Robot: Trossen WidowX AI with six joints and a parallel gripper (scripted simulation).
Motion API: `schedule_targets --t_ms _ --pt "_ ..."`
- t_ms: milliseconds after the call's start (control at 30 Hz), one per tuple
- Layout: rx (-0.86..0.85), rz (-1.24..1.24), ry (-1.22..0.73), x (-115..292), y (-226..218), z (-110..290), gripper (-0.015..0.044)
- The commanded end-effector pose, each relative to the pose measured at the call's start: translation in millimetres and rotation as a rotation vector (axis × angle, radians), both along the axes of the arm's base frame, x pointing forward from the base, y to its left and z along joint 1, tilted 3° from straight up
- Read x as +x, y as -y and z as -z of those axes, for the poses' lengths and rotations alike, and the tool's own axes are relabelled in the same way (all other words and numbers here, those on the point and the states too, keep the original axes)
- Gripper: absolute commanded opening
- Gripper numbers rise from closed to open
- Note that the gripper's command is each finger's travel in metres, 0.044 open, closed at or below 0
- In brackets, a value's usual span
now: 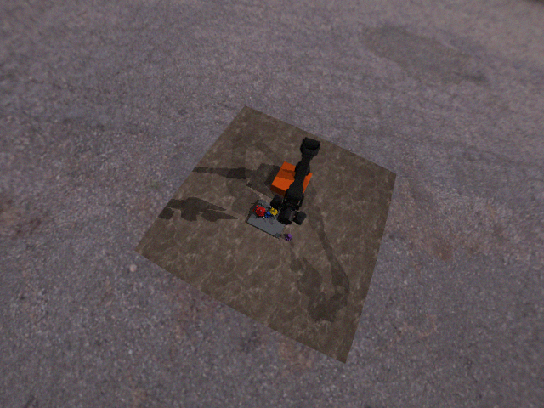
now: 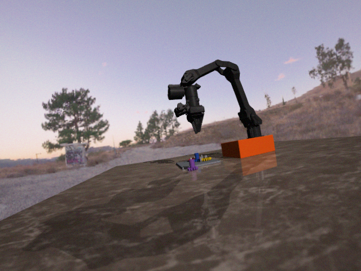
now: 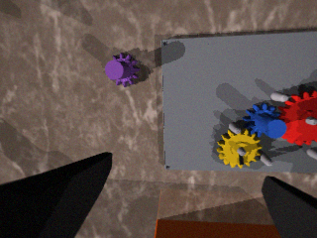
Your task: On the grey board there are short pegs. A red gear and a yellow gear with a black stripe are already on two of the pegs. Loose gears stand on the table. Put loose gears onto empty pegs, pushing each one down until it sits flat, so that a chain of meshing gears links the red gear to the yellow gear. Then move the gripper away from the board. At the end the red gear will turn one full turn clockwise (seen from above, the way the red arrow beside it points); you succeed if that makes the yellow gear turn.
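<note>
The grey board lies on the table. On it the red gear and the yellow gear sit on pegs. A blue gear with a tall knob sits on the board between them, its teeth by both in the wrist view. A loose purple gear stands upright on the table just off the board's edge. My gripper is open and empty, high above the table and board.
Empty grey pegs stand up from the board around the gears. The arm's orange base block stands on the table beyond the yellow gear's side of the board.
</note>
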State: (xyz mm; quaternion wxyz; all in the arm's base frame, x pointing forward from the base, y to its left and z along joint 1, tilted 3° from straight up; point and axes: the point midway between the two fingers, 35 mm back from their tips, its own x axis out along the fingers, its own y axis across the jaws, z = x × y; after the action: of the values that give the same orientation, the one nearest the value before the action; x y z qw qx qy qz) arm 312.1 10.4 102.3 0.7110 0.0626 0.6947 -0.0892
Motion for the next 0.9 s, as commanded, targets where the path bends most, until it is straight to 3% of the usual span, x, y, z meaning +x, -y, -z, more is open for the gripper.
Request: schedule_targets --t_ms 0,367,867 --pt "0.011 -0.002 0.000 -6.4 -64.9 -6.6 0.0440" --pt "0.020 -0.002 -0.009 -85.5 -214.5 -20.7 0.0440" --pt "0.020 -0.002 -0.010 -92.8 -222.0 -21.6 0.0440"
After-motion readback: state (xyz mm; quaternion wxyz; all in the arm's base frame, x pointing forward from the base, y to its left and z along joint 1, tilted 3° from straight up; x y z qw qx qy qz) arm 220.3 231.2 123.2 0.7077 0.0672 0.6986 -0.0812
